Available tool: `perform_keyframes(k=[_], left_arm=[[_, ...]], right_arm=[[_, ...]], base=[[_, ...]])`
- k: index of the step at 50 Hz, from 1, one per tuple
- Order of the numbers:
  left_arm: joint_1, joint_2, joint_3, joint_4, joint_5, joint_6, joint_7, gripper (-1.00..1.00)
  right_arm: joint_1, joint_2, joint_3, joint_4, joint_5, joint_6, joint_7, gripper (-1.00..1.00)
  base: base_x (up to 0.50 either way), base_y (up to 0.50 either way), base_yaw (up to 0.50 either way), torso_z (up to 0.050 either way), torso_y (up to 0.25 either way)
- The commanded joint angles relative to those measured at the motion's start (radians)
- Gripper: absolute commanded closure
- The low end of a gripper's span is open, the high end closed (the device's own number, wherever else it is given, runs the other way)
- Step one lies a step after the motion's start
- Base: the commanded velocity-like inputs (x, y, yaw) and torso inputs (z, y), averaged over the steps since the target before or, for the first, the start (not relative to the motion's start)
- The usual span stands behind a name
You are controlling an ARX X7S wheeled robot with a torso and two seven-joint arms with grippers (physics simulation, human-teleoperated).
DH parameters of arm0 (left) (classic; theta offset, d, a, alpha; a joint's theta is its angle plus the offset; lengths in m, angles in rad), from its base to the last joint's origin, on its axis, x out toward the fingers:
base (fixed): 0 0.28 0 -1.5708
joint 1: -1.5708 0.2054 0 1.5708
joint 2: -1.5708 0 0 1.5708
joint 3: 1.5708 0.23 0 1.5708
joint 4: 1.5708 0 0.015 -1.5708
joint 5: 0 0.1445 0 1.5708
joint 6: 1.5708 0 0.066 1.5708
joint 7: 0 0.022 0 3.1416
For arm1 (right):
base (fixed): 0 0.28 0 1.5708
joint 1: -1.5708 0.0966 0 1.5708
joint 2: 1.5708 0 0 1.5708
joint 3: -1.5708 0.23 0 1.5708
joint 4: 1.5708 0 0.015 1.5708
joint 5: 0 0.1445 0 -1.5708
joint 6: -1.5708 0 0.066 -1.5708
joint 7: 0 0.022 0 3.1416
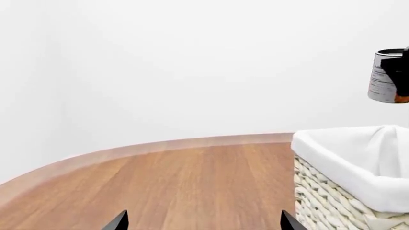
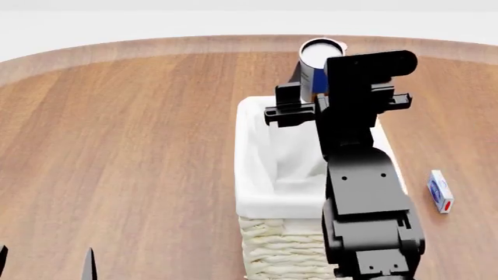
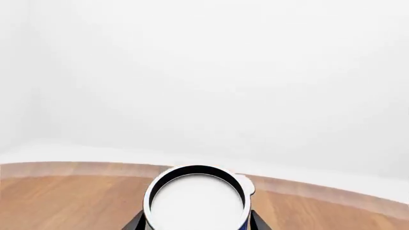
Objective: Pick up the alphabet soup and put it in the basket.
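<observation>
My right gripper is shut on the alphabet soup, a can with a white flat top and blue label. It holds the can upright in the air over the far end of the basket, a cream wicker basket with a white liner. In the right wrist view the can top fills the space between the fingers of the right gripper. The left wrist view shows the can high above the basket. My left gripper is open and empty at the near left, also seen in its wrist view.
The wooden table has a curved far edge with a white wall behind it. A small white and blue box lies on the table to the right of the basket. My right arm hangs over the basket's right half.
</observation>
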State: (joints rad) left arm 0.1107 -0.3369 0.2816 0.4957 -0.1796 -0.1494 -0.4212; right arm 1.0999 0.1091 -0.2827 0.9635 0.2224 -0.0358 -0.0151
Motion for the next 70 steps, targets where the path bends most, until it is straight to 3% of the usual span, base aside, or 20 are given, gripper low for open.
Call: perform_keyframes(k=[1, 32, 70], left_arm=[[-0.002, -0.002, 0.000, -0.004, -0.006, 0.002, -0.002, -1.00], [-0.007, -0.007, 0.007, -0.017, -0.016, 0.008, -0.006, -1.00], [-0.013, -0.014, 0.018, -0.028, -0.021, 0.015, -0.013, -1.00]], right_arm=[[0.166, -0.061, -0.006, 0.345, -0.085, -0.095, -0.051, 1.00], [0.161, -0.067, 0.195, 0.345, -0.193, 0.251, -0.146, 1.00], [0.105, -0.064, 0.206, 0.345, -0.219, 0.268, -0.160, 1.00]], base=[[0.00, 0.00, 0.00, 0.000, 0.000], [0.00, 0.00, 0.00, 0.000, 0.001], [0.00, 0.00, 0.00, 0.000, 0.001]])
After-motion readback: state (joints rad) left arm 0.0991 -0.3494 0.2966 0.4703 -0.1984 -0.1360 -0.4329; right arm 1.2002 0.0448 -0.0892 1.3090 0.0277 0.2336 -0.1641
